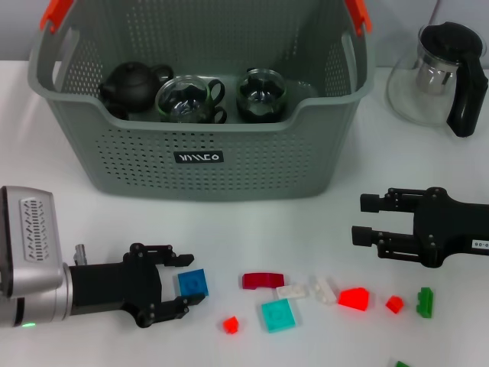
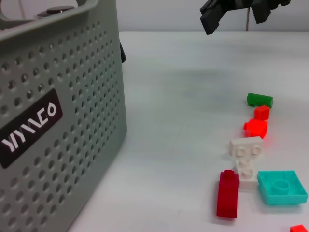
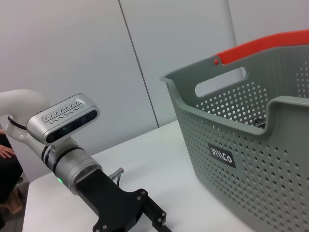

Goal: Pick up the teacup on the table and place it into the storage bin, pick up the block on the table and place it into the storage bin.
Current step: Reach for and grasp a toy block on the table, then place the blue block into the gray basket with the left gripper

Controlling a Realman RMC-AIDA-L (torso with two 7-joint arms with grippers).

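The grey storage bin (image 1: 199, 157) stands at the back of the table, also seen as the bin (image 2: 53, 121) and the bin (image 3: 251, 145). Inside it sit two glass teacups (image 1: 187, 99) (image 1: 261, 95) and a black teapot (image 1: 131, 82). A blue block (image 1: 193, 283) lies on the table between the fingertips of my left gripper (image 1: 187, 283), which is open and low at the front left. My right gripper (image 1: 370, 219) hovers open at the right, above the table, with nothing in it. It also shows far off in the left wrist view as the right gripper (image 2: 227, 12).
Loose blocks lie along the front: dark red (image 1: 263, 280), teal (image 1: 276, 314), white (image 1: 293, 290), red (image 1: 354, 298), green (image 1: 425, 302) and a small red one (image 1: 231, 324). A glass pitcher (image 1: 439, 73) with a black handle stands at the back right.
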